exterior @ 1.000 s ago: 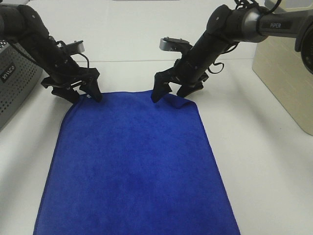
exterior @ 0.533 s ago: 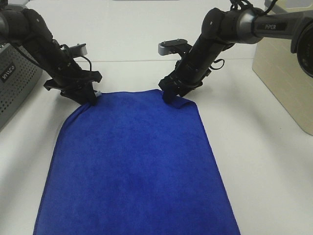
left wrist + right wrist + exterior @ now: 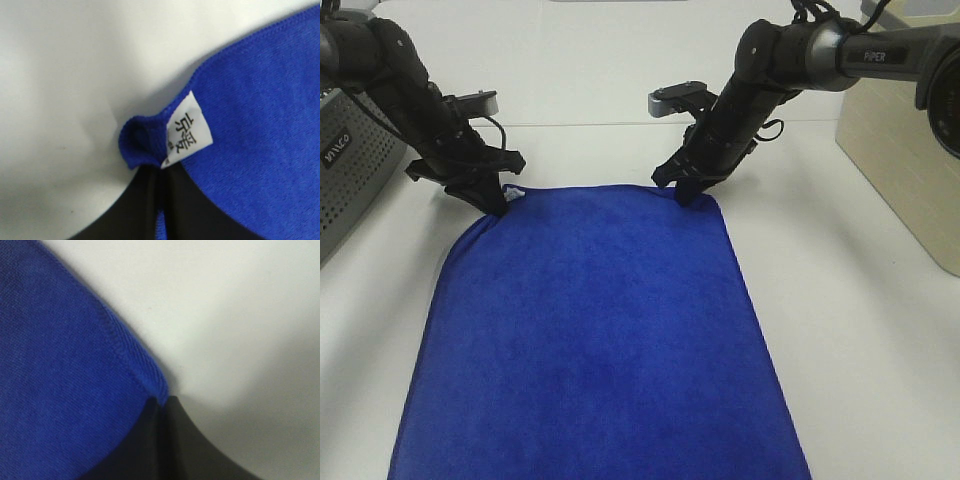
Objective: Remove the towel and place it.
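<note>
The towel [image 3: 600, 340] lies spread flat on the white tabletop [image 3: 850, 320], a royal-blue plush sheet that fills the middle of the high view and runs off its edge at 6 o'clock. We see its two far corners at about 11 and 1 o'clock of the cloth, and each has a tool on it.

The left arm [image 3: 405, 95] comes in from 10 o'clock, bent at the elbow and sloping down toward the tabletop. Its wrist is pitched steeply, so the left tool [image 3: 498, 205] points down at the 11 o'clock corner. The jaws are pressed together on that corner. In the left wrist view we see a small fold of blue hem bunched between the black fingertips. The white tag [image 3: 187, 131], printed with dark characters, sits just beside the pinch.

The right arm [image 3: 775, 65] reaches in from 2 o'clock and slants down toward the middle, with the right tool [image 3: 688, 192] tipped onto the 1 o'clock corner. Its jaws are closed too, and in the right wrist view the stitched corner edge is caught between the fingertips.

We cannot tell whether either corner is lifted off the tabletop.

A grey perforated bin [image 3: 350, 170] stands at 9 o'clock and a beige box [image 3: 905, 170] at 3 o'clock, both apart from the towel.
</note>
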